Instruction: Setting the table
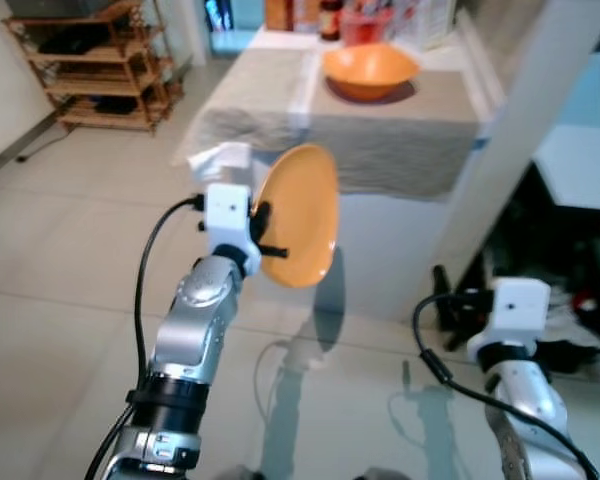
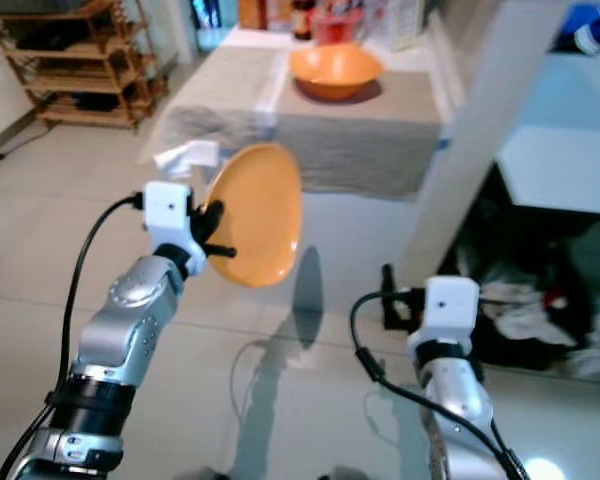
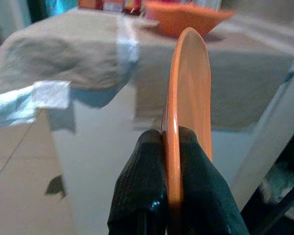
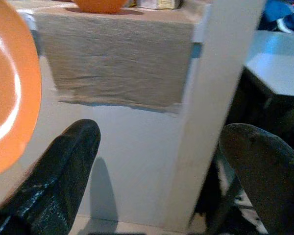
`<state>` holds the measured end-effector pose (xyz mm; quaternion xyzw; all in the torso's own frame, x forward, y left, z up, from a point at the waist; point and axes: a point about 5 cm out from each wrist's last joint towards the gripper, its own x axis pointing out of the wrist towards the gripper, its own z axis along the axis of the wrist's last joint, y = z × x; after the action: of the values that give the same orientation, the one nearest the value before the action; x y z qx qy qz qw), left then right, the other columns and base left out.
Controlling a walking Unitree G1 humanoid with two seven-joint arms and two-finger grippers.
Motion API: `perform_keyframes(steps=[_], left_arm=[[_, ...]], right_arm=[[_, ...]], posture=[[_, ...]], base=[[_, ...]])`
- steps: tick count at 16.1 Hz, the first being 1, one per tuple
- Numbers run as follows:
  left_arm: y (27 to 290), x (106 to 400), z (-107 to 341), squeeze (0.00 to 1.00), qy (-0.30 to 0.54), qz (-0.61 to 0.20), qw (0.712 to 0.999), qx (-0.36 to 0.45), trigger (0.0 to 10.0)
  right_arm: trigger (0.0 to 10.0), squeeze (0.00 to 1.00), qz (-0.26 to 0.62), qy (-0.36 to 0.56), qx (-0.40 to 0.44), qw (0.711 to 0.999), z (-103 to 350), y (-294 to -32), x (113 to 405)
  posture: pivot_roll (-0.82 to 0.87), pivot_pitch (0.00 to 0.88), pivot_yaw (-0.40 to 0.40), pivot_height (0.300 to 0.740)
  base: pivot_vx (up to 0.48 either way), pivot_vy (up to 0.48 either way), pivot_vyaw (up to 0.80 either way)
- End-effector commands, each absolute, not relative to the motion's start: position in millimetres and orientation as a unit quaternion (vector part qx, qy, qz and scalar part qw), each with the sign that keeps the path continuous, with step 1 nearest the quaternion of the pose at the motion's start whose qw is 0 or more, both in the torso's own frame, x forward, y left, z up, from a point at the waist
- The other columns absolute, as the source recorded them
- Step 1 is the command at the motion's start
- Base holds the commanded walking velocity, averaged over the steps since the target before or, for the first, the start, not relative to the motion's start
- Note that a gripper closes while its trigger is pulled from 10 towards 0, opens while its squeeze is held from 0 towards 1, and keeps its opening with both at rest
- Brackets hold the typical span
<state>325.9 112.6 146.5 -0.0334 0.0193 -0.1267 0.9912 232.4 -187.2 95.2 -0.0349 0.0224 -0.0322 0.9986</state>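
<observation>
We see the left gripper [image 3: 170,142] clenched on the rim of a round orange plastic plate [image 1: 300,214], held upright on edge in the air before the cloth-covered table [image 1: 380,130]. An orange bowl [image 1: 370,69] sits on that table. The right gripper [image 4: 157,161] hangs lower, fingers spread apart.

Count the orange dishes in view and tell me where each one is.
2. An orange plate is held on edge in the left gripper, short of the table. An orange bowl sits on the table's cloth. Others may be hidden among the clutter behind it.
</observation>
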Motion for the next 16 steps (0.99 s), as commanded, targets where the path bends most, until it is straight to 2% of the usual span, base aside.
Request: perform_keyframes(steps=[1,5,14,16], left_arm=[[123,324,154,0.00,0.000,-0.111,0.993,-0.032,0.0],[121,318,154,0.00,-0.003,-0.116,0.993,-0.031,0.0],[118,325,167,0.00,-0.022,-0.120,0.992,-0.014,0.0],[116,324,172,0.00,-0.033,-0.124,0.992,-0.011,0.0]], right_arm=[[10.0,0.00,-0.030,0.028,-0.031,0.999,93,-185,232],[10.0,0.00,-0.028,0.031,-0.033,0.999,91,-184,232],[10.0,0.00,-0.028,0.021,-0.038,0.999,94,-184,234],[10.0,0.00,-0.028,0.023,-0.038,0.999,93,-184,232]], posture=[[-0.17,0.000,0.049,0.727],[-0.16,0.000,0.048,0.727],[-0.17,0.000,0.050,0.727],[-0.17,0.006,0.050,0.727]], base=[[0.000,-0.428,0.00],[0.000,-0.428,0.00],[0.000,-0.425,0.00],[0.244,-0.409,0.00]])
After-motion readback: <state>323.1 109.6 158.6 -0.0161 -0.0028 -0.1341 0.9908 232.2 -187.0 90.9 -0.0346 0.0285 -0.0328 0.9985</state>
